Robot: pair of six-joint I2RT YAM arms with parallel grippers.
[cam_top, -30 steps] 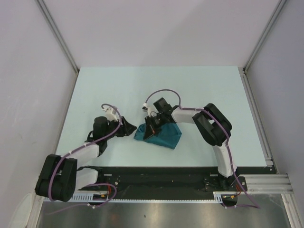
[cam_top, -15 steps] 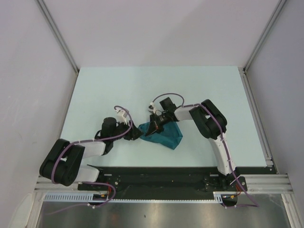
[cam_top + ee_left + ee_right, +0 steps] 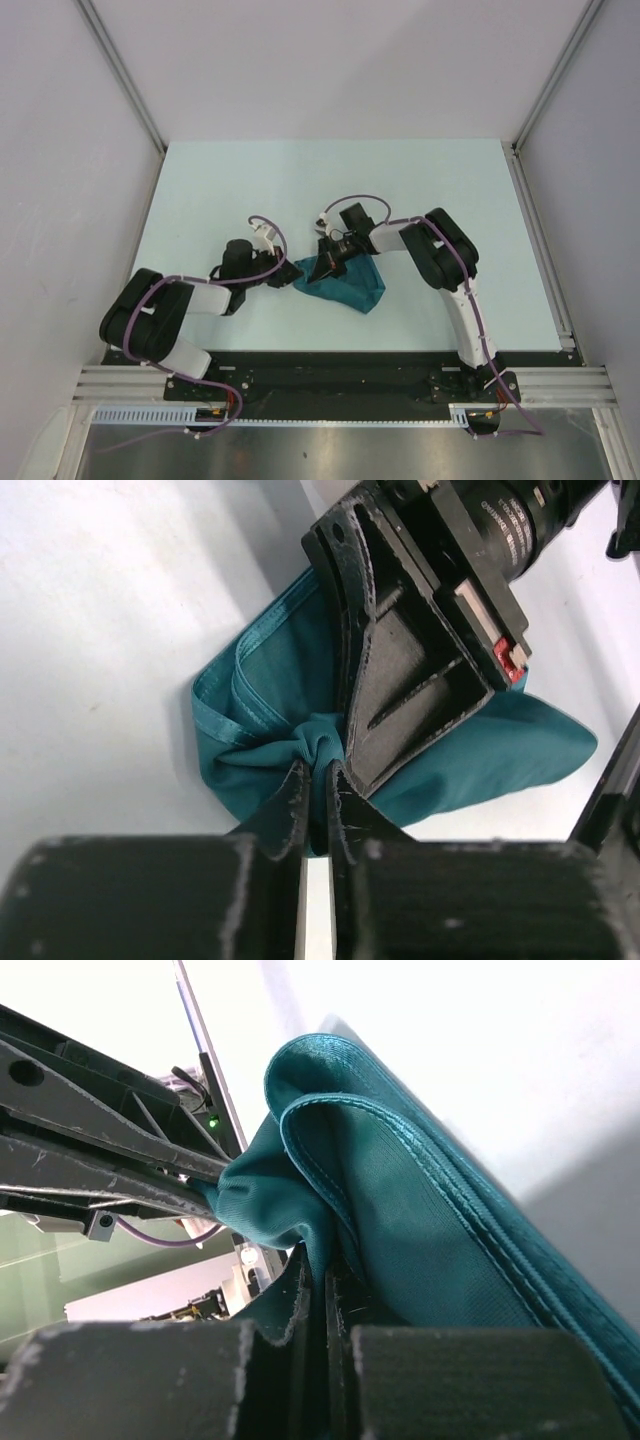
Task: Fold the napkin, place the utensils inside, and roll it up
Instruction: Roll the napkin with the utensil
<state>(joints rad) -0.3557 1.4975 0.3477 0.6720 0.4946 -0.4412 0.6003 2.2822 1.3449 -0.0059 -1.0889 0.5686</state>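
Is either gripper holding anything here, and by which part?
Both hold the napkin: the left gripper and right gripper each pinch bunched cloth at its left end.

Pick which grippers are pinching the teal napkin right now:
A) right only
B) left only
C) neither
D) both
D: in the left wrist view, the left gripper is shut on a bunched fold of the teal napkin. In the right wrist view, the right gripper is shut on cloth as well, right beside the left one.
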